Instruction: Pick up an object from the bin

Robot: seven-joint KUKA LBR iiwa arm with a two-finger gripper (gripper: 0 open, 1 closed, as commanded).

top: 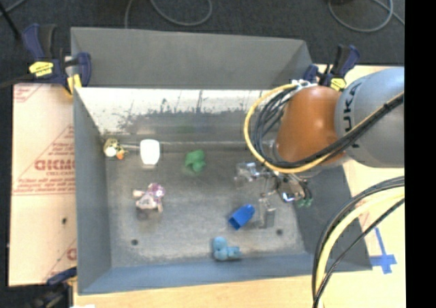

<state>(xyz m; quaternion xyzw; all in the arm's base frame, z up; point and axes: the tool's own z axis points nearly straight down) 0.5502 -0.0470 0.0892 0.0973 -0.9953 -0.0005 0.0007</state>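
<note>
Gripper (264,212): you see it low in the right part of the bin (92,184), hanging under the glossy orange cover (306,126) with yellow and black cables (255,129) looped round it. Its metal parts overlap too much here, so you cannot tell whether it is released or clenched, and nothing is seen held in it. Nearest thing: blue block (240,217), small, angular, matte, lying tilted on the floor just left of the gripper tip; touching or apart, you cannot tell. Near the front wall, left of the block: light-blue lump (223,249), knobbly and rounded. Farther back, mid-floor: green lump (195,161), soft-edged. Left of it, well apart from the gripper: white cup (149,151), smooth and squat, with a small yellow-white piece (112,148) just beside it. Below those: pink-white toy (150,197), irregular. Bin floor is dull grey metal, scuffed and speckled along the back wall.
</note>
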